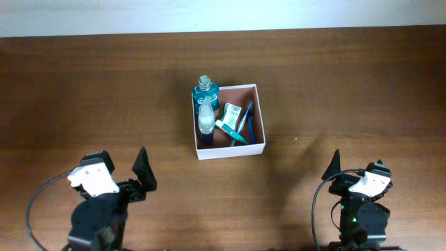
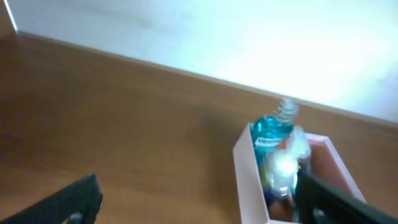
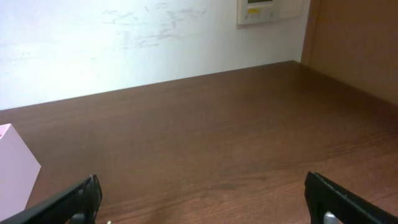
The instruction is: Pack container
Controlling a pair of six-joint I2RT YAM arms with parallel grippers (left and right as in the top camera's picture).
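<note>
The container (image 1: 229, 149) is a square white-walled box with a reddish-brown inside, at the table's middle. In it stand a teal bottle (image 1: 205, 89) and a clear spray bottle (image 1: 206, 118) along the left wall, with a teal-and-white tube (image 1: 231, 130), a small packet (image 1: 233, 111) and a blue stick (image 1: 245, 122) beside them. The left wrist view shows the container (image 2: 249, 168) with the teal bottle (image 2: 272, 129) and clear bottle (image 2: 285, 165). My left gripper (image 1: 129, 174) is open and empty, near the front left. My right gripper (image 1: 355, 171) is open and empty, near the front right.
A white wall (image 3: 124, 43) runs behind the table's far edge, with a small wall panel (image 3: 264, 9). A corner of the container (image 3: 12, 165) shows at the left of the right wrist view. Bare brown tabletop (image 1: 83, 97) lies around the container.
</note>
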